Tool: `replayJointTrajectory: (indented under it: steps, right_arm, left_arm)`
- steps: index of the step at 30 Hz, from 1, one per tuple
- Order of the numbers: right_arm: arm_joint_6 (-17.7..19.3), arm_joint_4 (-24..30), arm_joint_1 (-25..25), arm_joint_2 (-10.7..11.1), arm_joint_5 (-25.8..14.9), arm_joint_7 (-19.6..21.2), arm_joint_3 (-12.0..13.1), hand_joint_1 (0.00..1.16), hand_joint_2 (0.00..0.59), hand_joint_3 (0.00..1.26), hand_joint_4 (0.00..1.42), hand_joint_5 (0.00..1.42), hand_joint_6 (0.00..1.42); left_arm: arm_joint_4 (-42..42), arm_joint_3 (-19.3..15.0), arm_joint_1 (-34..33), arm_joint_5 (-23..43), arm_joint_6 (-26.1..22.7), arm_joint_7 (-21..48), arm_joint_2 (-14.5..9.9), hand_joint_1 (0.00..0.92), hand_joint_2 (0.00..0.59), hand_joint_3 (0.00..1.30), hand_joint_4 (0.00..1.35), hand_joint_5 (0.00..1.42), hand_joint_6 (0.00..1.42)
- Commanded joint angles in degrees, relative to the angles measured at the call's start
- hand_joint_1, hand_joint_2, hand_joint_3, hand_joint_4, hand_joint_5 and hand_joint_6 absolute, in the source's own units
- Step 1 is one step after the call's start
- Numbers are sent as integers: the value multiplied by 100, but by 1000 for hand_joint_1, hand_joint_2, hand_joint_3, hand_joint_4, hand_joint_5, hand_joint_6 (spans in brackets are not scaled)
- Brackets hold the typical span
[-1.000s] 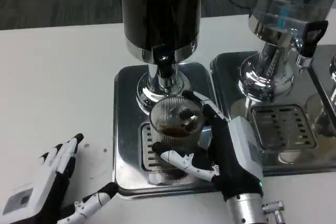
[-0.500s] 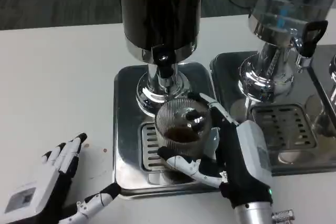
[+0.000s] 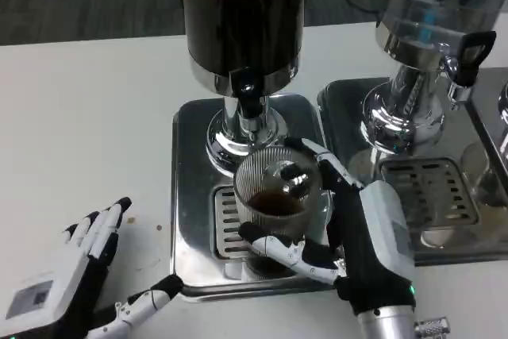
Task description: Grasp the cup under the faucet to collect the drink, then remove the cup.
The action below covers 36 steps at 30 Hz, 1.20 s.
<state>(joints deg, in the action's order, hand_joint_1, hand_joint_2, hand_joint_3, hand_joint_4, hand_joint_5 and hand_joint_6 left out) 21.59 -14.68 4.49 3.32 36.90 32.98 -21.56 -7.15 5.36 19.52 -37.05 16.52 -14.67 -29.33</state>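
A ribbed clear glass cup (image 3: 278,196) with dark drink at its bottom stands over the drip grate (image 3: 228,224) of the steel tray (image 3: 190,188), just in front of the dark dispenser's black faucet (image 3: 249,97). My right hand (image 3: 349,232) grips the cup, thumb across its near side and fingers around the far right side. My left hand (image 3: 75,283) lies open on the white table at the lower left, palm down, apart from the tray.
The dark drink dispenser (image 3: 242,17) rises behind the cup. A second dispenser with a clear tank (image 3: 432,29) and its own steel tray (image 3: 429,188) stands to the right. White table (image 3: 87,117) stretches to the left.
My right hand has shifted the cup slightly right and toward me. The left hand has barely moved.
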Motion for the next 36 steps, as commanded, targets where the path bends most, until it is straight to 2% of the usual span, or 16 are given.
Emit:
replayJointTrajectory:
  steps: [1,4,6,10,13,18,23,29,31,36]
  right_arm:
    - [302,239,17,15,-156,-100,-3,920,180,284,610,896,1338]
    - [332,358,60,57,-38,-77,-32,920,180,285,610,896,1338]
    - [385,319,68,62,-95,-137,-31,920,180,285,610,896,1338]
    - [476,512,207,197,-88,-313,-68,919,180,286,610,896,1349]
    - [540,661,371,270,-90,-414,-89,919,180,286,610,896,1353]
    - [606,737,467,228,-33,-382,-153,919,179,286,610,900,1355]
    - [687,973,596,370,31,-493,-191,921,170,286,619,907,1356]
    - [860,1234,815,535,-89,-728,-156,924,165,290,619,910,1358]
    - [895,1279,985,520,-45,-691,-224,924,164,292,619,911,1358]
    - [891,1413,1059,522,31,-689,-207,925,163,294,626,913,1357]
  left_arm:
    - [103,-47,82,-93,36,-105,-79,0,126,0,0,0,0]
    - [108,-53,141,-120,114,-200,-104,0,115,0,0,0,0]
    - [113,-56,183,-172,114,-257,-136,0,103,0,0,0,0]
    - [256,-79,316,-308,18,-263,-155,0,89,0,0,0,0]
    - [548,-102,531,-611,8,-387,-257,0,86,0,0,0,0]
    - [823,-221,908,-855,47,-557,-372,0,84,0,0,0,0]
    - [922,-151,1214,-1123,-57,-751,-255,0,83,0,0,0,0]
    - [1082,-192,1505,-1257,-185,-875,-174,0,82,0,0,0,0]
    - [1138,-180,1554,-1262,-213,-884,-155,0,82,0,0,0,0]
    - [1146,-187,1567,-1204,-238,-854,-131,0,81,0,0,0,0]
